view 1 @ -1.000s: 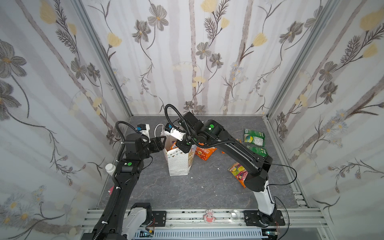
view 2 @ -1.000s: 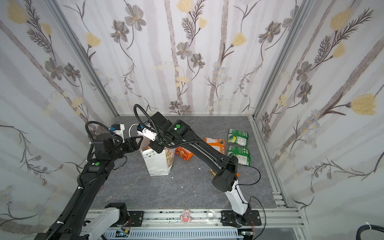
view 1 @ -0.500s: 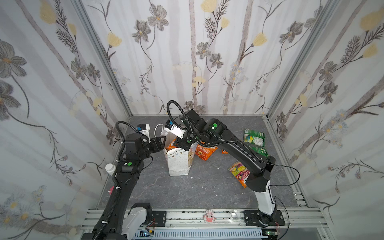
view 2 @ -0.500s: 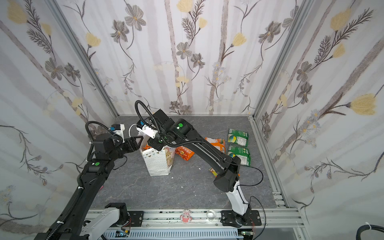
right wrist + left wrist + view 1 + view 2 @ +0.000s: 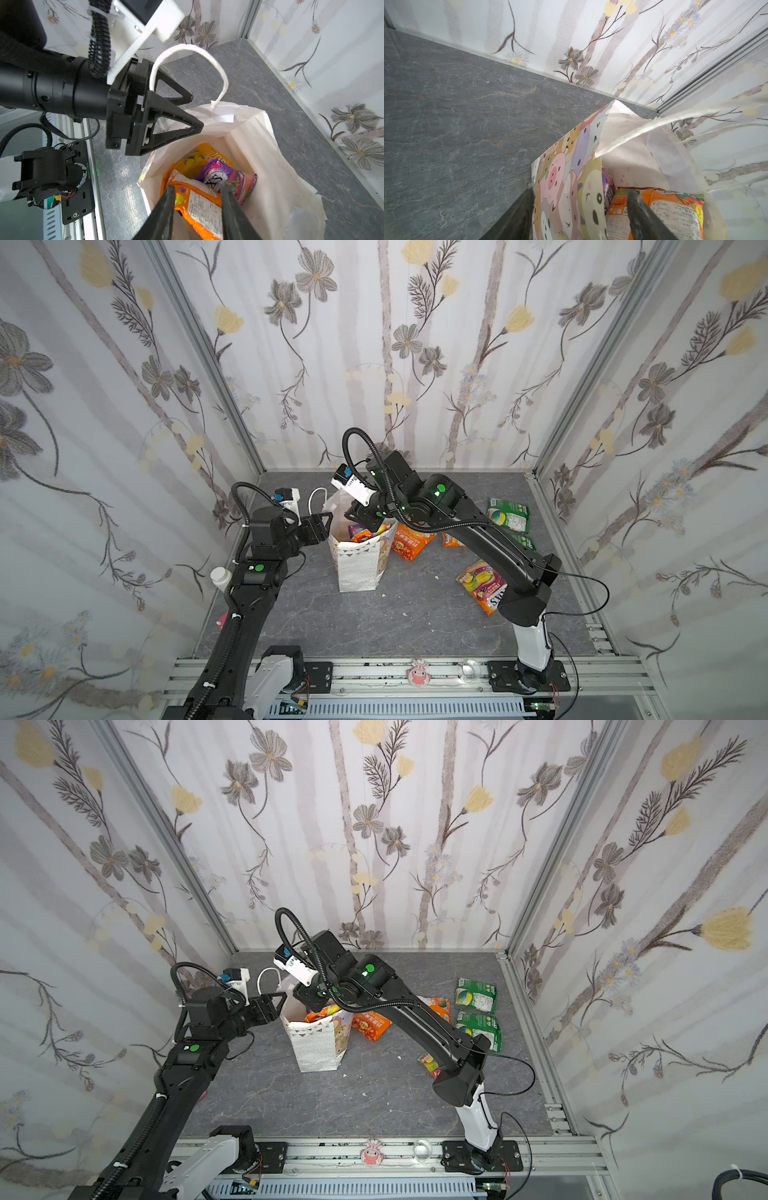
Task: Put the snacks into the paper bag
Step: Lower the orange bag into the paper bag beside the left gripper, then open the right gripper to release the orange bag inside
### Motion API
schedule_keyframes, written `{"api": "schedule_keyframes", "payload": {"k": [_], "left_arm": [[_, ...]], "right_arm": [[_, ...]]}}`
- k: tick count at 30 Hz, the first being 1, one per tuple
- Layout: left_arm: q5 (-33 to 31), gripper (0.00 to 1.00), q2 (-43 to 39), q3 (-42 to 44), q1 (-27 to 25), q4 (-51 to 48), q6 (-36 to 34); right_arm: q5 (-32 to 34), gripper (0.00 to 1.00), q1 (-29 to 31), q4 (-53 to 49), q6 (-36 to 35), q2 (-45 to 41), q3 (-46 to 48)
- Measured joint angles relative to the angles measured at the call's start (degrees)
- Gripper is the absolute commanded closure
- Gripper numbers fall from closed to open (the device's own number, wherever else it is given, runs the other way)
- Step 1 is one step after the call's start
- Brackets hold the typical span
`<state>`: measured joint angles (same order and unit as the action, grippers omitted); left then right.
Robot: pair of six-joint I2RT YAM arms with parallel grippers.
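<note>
The white paper bag (image 5: pixel 359 568) stands upright left of the middle in both top views, its cartoon side (image 5: pixel 566 187) showing in the left wrist view. My left gripper (image 5: pixel 580 190) is open astride the bag's left wall, one finger outside and one inside. Just above the bag's mouth my right gripper (image 5: pixel 198 187) is open and empty. Below it in the bag lie an orange packet (image 5: pixel 199 205), a purple FOX'S bag (image 5: pixel 224 178) and a yellow packet (image 5: pixel 205 153). On the table lie two orange snacks (image 5: pixel 411 541), two green ones (image 5: pixel 509 516) and a multicoloured candy bag (image 5: pixel 482 585).
The bag's cord handle (image 5: pixel 187 49) loops up over my left gripper's fingers (image 5: pixel 187 97). A small white bottle (image 5: pixel 219 574) stands by the left wall. The right arm's forearm (image 5: pixel 490 547) passes over the loose packets. Flowered walls close in three sides; a metal rail (image 5: pixel 374 672) runs along the front.
My right gripper has opened over the bag and let go of the orange packet, which now lies inside. The right wrist has lifted slightly. The left arm has not moved.
</note>
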<state>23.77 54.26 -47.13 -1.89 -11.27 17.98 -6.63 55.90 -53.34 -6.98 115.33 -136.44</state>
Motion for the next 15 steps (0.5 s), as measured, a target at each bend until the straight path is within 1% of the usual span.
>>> {"api": "schedule_keyframes", "payload": {"k": [3, 8, 11, 13, 15], "left_arm": [[0.00, 0.30, 0.00, 0.00, 0.00, 0.00, 0.00], [-0.02, 0.30, -0.02, 0.00, 0.00, -0.02, 0.00], [-0.02, 0.30, -0.15, 0.00, 0.00, -0.04, 0.00], [-0.02, 0.30, -0.33, 0.00, 0.00, -0.04, -0.02], [-0.04, 0.30, -0.39, 0.00, 0.00, -0.02, -0.02]], "right_arm": [[1.31, 0.66, -0.11, 0.31, 1.29, -0.96, 0.00], [4.44, 0.68, 0.07, 0.42, 5.70, -4.26, 0.00], [7.30, 0.62, 0.76, 0.63, 8.31, -7.32, 0.92], [8.96, 0.61, 1.62, 1.33, 9.70, -10.64, 4.28], [10.91, 0.58, 2.25, 3.13, 11.32, -15.39, 11.37]]}}
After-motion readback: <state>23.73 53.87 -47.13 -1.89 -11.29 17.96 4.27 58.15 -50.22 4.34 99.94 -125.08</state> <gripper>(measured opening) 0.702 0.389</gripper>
